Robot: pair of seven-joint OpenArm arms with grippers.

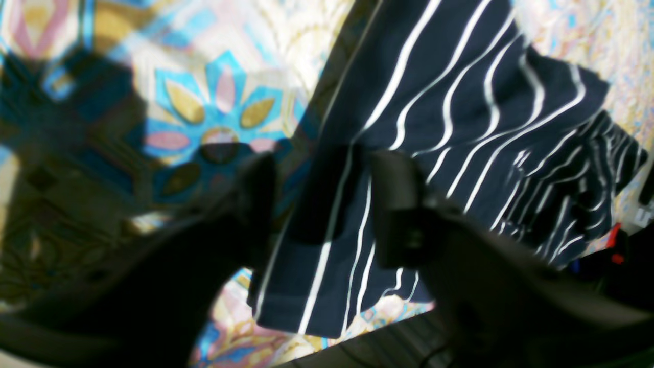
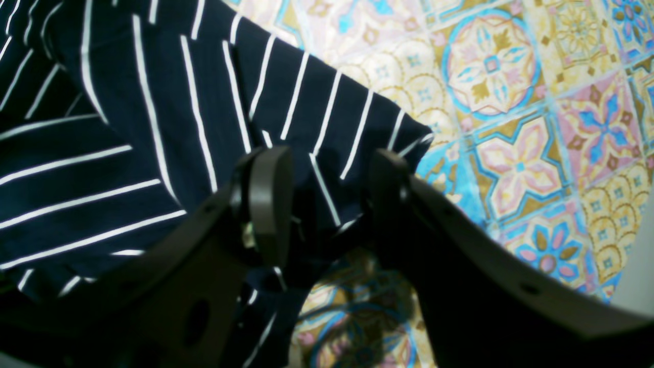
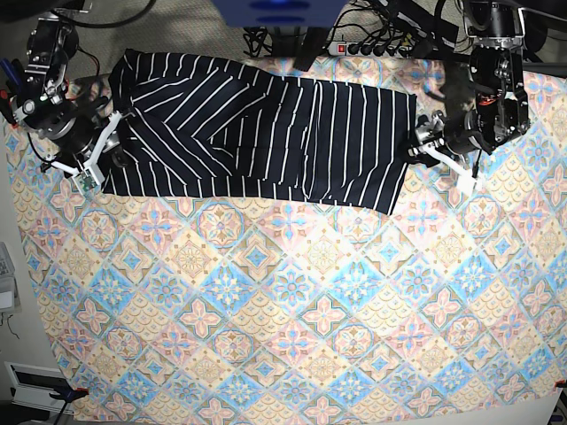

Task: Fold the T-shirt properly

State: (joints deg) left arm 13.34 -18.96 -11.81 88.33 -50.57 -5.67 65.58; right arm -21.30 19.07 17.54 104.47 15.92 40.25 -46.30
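shirt (image 3: 266, 133): lies folded lengthwise as a flat band at 12 o'clock on counter (image 3: 292, 319) | left gripper (image 1: 319, 204): fingers parted astride hem end, gripping nothing | right gripper (image 2: 327, 199): fingers spread over sleeve end, cloth loose between | judgement: both let go so the fold rests flat.

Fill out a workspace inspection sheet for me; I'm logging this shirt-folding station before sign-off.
Surface: pastel tile-patterned tablecloth, flat.
Job's things: striped T-shirt lies folded lengthwise along the far edge.
Clutter: nothing seen on the cloth.
Grippers: left hand open over the shirt's edge; right hand open, cloth between its jaws.
Cables: power strip and wires beside the table.
Surroundings: grey floor beside the table.
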